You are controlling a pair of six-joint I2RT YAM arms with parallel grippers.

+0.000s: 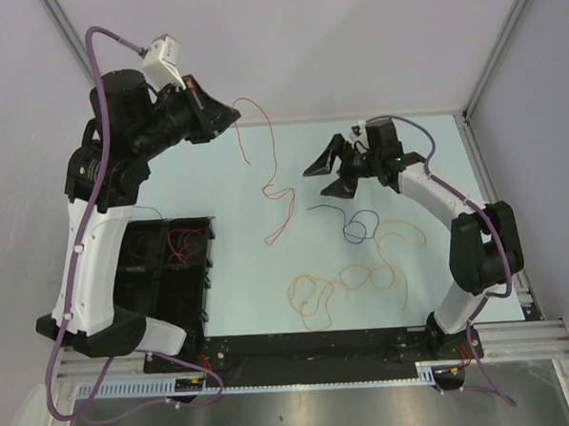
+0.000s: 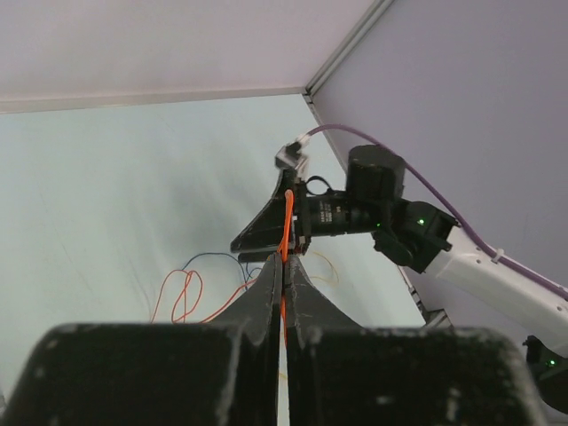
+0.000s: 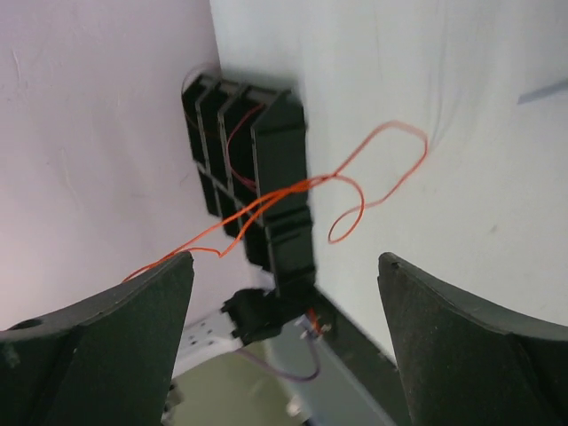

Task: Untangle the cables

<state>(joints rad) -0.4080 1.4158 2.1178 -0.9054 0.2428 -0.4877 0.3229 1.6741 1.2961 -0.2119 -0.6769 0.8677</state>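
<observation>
We see left gripper (image 1: 232, 116) clamped on the red cable (image 1: 274, 190) over the table's (image 1: 434, 148) far edge, right gripper (image 1: 314, 183) spread wide.

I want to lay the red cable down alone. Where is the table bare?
Bare: the strip between the black tray and the red cable, and the far band by the back wall, left of the right gripper. Crowded: near right, where the yellow-orange cable and dark blue cable loop.
</observation>
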